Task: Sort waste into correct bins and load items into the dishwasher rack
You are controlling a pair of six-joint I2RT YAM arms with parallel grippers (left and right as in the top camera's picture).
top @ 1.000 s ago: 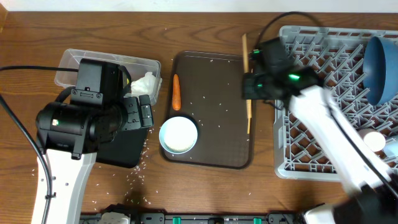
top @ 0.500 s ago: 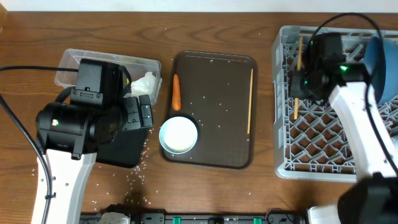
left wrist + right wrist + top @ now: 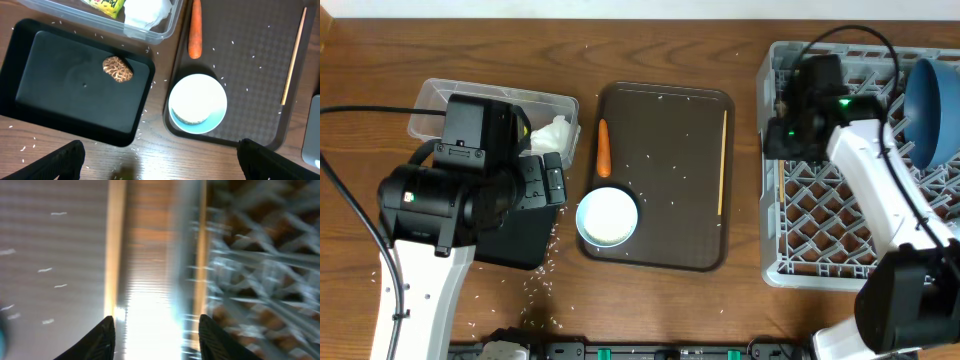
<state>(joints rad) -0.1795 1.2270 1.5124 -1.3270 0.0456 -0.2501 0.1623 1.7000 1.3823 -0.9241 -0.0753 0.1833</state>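
My left gripper [image 3: 160,160] is open and empty, above the table in front of the black tray [image 3: 45,105], which holds the brown food lump [image 3: 118,68]. The clear tub [image 3: 435,100] holds the yellow-green wrapper [image 3: 105,4] and the white tissue [image 3: 552,133]. The carrot [image 3: 603,148], the white bowl [image 3: 607,216] and one chopstick [image 3: 723,165] lie on the brown serving tray [image 3: 665,120]. My right gripper [image 3: 157,330] is open and empty over the left edge of the grey rack [image 3: 820,250]. A blurred wooden strip [image 3: 201,255] lies just inside that edge. The dark-blue plate [image 3: 932,110] stands in the rack. The cups are hidden.
Rice grains [image 3: 545,275] are scattered on the table beside the black tray and over the serving tray. The left arm's body [image 3: 460,190] covers much of the black tray from above. The right arm [image 3: 880,200] stretches across the rack. A narrow strip of table separates serving tray and rack.
My right gripper carried a chopstick from the serving tray over to the rack, then shifted left to the rack's edge. The chopstick is no longer in its jaws. The left arm has not moved.
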